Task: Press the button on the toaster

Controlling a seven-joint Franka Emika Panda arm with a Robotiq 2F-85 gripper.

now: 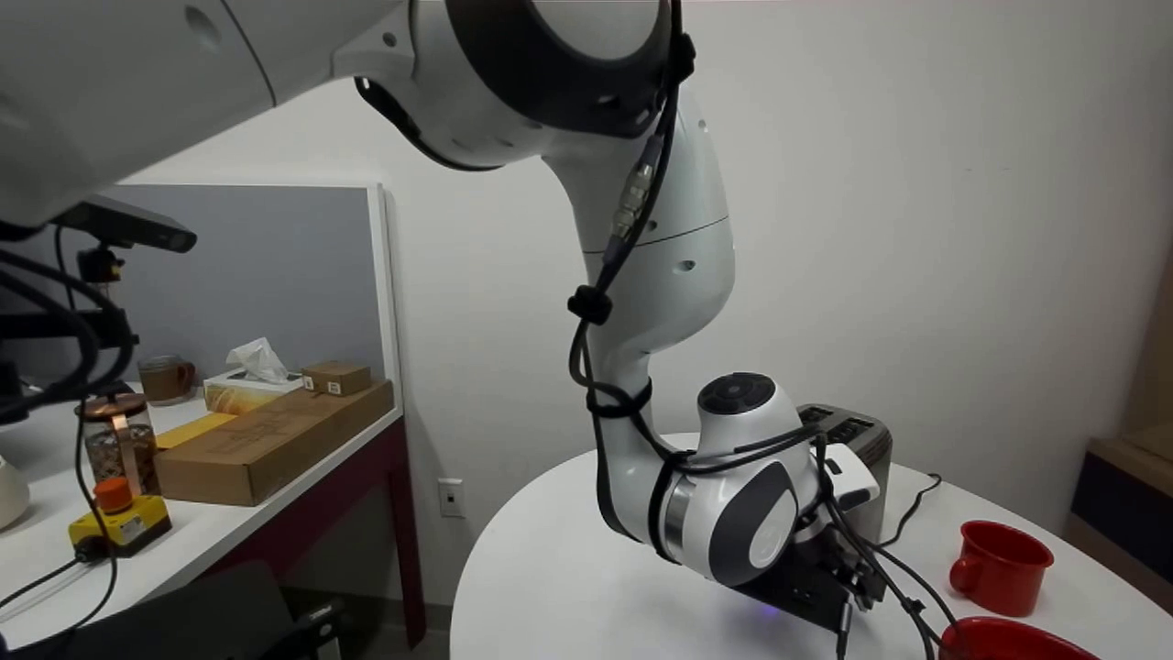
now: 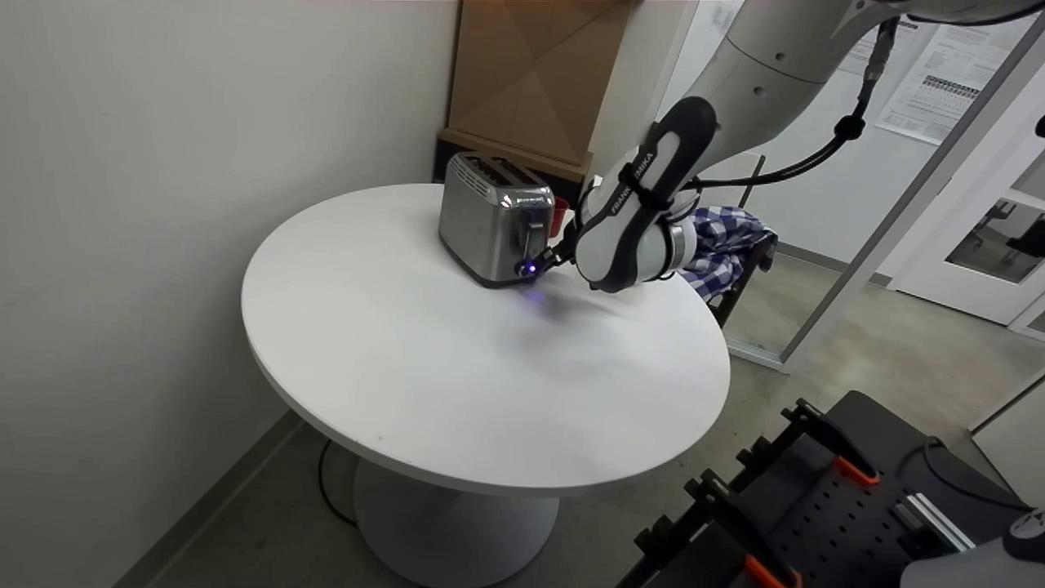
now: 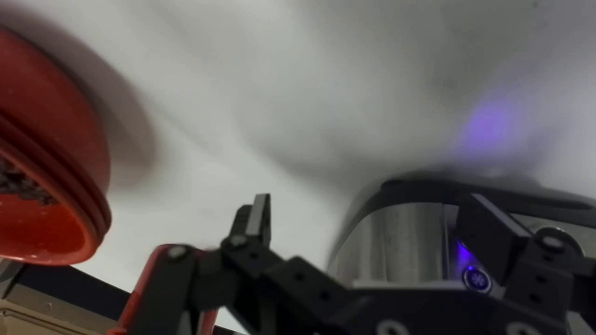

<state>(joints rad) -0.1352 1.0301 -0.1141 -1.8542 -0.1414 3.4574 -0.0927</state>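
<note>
1. At the left of an exterior view, a yellow box (image 1: pixel 133 527) with a red knob (image 1: pixel 114 495) sits on a white desk (image 1: pixel 206 530), near a long cardboard box (image 1: pixel 275 435).
2. In the middle, the robot arm (image 1: pixel 655 220) bends down over a round white table (image 1: pixel 541 568).
3. The gripper (image 3: pixel 368 197) at its end is released; in the wrist view its fingers (image 3: pixel 491 232) stand well apart.
4. The toaster (image 2: pixel 494 222) stands upright on this table in both exterior views. One finger is in front of its narrow face, just beside a button (image 3: pixel 477 279) glowing violet-blue; whether finger and metal touch is hard to tell.
5. A black cord (image 1: pixel 915 506) lies on the table, right of the toaster.
6. Farther right stand two red cups (image 1: pixel 1008 570), one holding dark bits (image 3: pixel 21 184).
</note>
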